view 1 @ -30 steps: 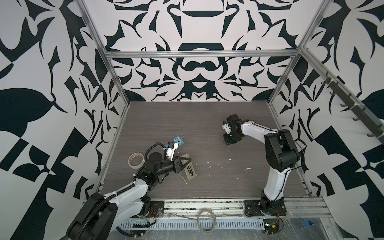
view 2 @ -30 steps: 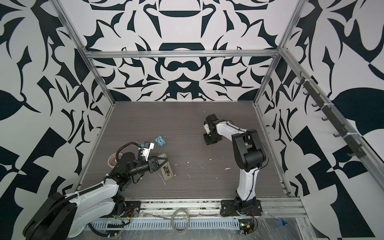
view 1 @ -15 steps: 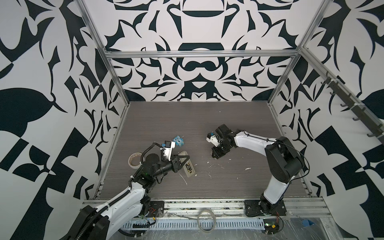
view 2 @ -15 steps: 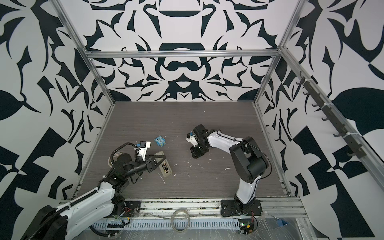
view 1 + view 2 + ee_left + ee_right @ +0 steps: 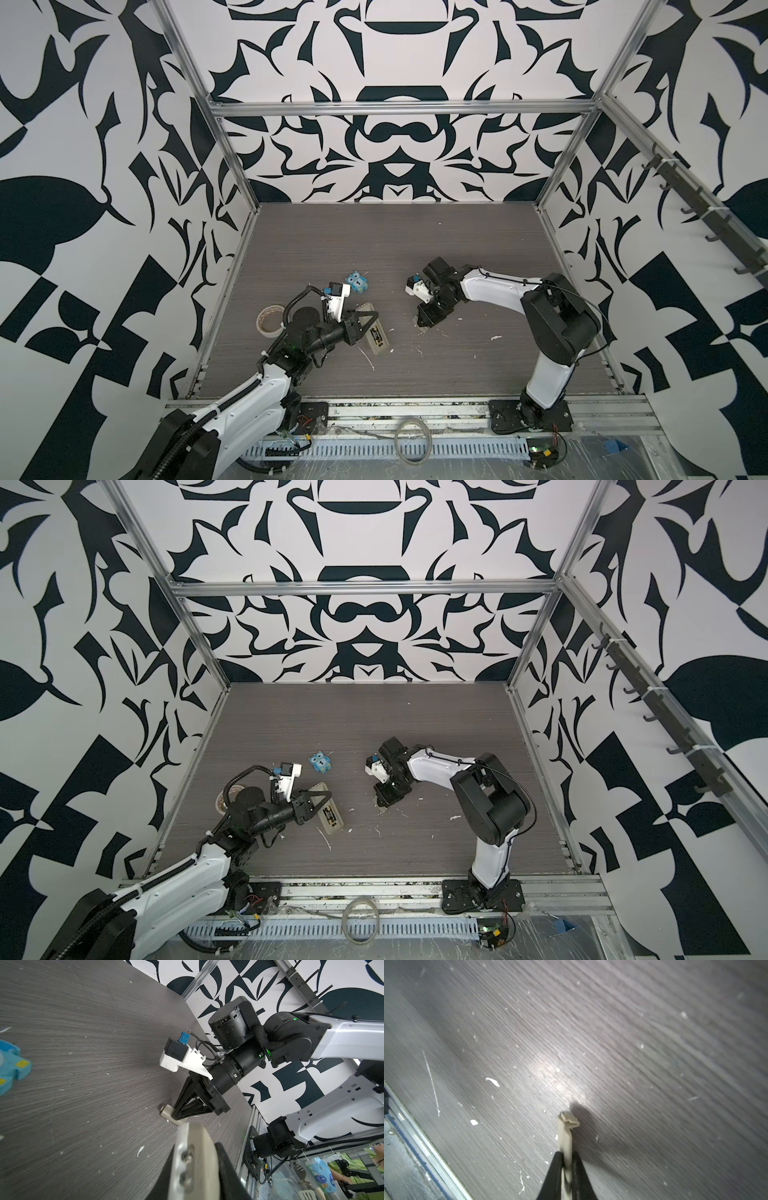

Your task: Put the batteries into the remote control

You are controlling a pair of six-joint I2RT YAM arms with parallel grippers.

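The remote control (image 5: pixel 379 337) is a pale slim handset held back up above the table's front left. My left gripper (image 5: pixel 371 321) is shut on its far half. The dark batteries (image 5: pixel 329 813) sit side by side in its open bay. In the left wrist view the remote control's (image 5: pixel 195 1159) end fills the gap between the black fingers. My right gripper (image 5: pixel 422 326) points down at the table right of the remote, shut on a thin beige cover plate (image 5: pixel 566 1132). The cover plate (image 5: pixel 166 1113) touches or nearly touches the tabletop.
A blue owl figure (image 5: pixel 357 282) marked "1" stands just behind the left gripper. A tape roll (image 5: pixel 269 320) lies by the left wall. White scraps (image 5: pixel 368 357) litter the front of the grey table (image 5: pixel 395 241). A metal rail (image 5: pixel 415 405) runs along the front edge.
The right arm has swung from the back right toward the middle, carrying the cover plate near the remote. The left arm has shifted slightly, still holding the remote.
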